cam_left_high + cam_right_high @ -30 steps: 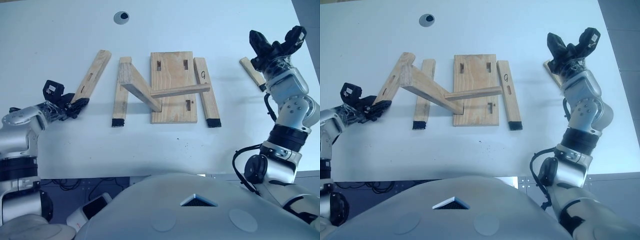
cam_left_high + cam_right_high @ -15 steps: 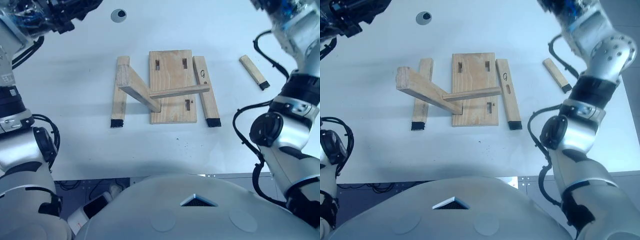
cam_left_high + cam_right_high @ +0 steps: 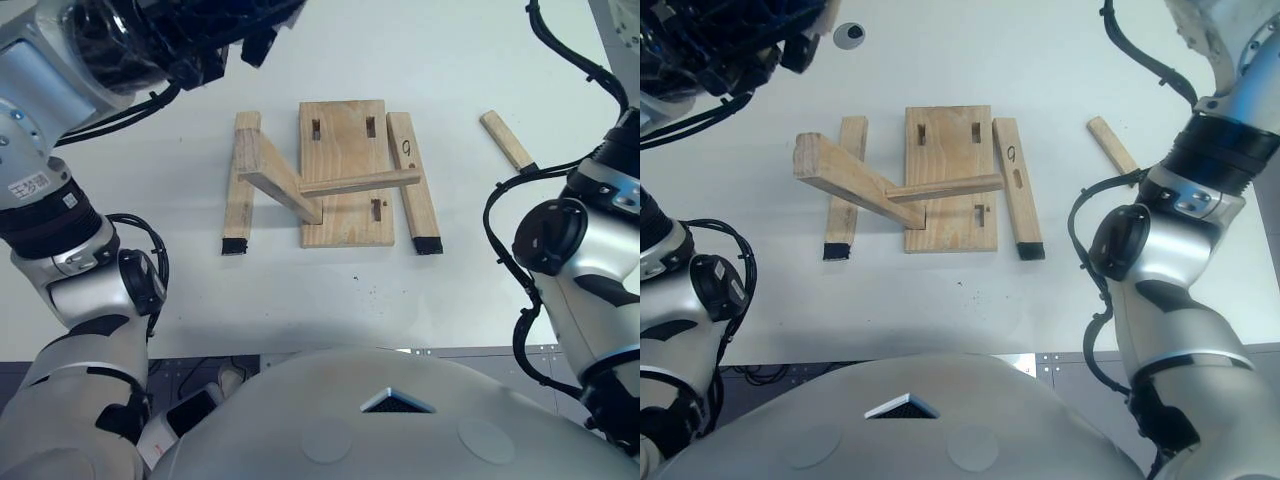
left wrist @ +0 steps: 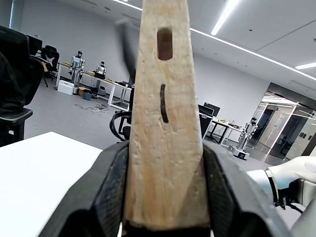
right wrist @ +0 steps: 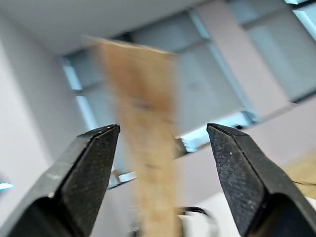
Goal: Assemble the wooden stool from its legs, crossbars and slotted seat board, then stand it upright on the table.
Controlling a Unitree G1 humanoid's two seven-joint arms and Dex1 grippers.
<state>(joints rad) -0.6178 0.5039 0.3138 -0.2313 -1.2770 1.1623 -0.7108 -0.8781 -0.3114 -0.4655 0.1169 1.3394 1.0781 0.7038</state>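
Observation:
In the left wrist view my left gripper point(image 4: 165, 145) is shut on a slotted wooden leg point(image 4: 164, 98), raised in the air with the room behind it. My right gripper point(image 5: 163, 128) is open; a blurred wooden piece point(image 5: 143, 133) shows between its fingers point(image 5: 84, 182), touching neither. On the table lies the slotted seat board point(image 3: 345, 150), flanked by one leg point(image 3: 238, 190) and another leg point(image 3: 412, 185). A thick wooden leg stands up from the board's slot, with a thin crossbar point(image 3: 360, 182) fixed to it. A short piece point(image 3: 508, 141) lies apart at the right.
A round dark hole point(image 3: 850, 35) sits in the white table point(image 3: 300, 290) behind the parts. Both of my arms rise at the sides of the head views, the left arm point(image 3: 120, 50) over the back left of the table.
The leg that lay at the far left has been lifted off the table by my left gripper. Both arms have swung up, their grippers leaving the head views. The short piece stayed put.

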